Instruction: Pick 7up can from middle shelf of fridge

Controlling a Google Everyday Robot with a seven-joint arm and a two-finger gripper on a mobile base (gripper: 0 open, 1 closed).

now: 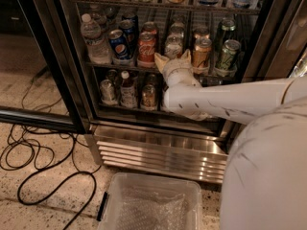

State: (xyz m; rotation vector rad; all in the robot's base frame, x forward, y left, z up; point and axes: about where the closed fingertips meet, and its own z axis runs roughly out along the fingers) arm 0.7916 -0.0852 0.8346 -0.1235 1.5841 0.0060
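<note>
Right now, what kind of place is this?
Probably a break room or shop: a glass-door fridge with racks of soda cans and cables on the floor. The gripper is open at the 7up can on the middle shelf.

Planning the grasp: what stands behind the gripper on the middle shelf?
The 7up can, top and upper body showing above the open gripper, which sits at the front of the middle shelf. Its lower part is covered.

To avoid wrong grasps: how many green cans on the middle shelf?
2, right of the open pincer: front green can at the right end of the shelf, rear green can behind it. Others may hide.
</note>
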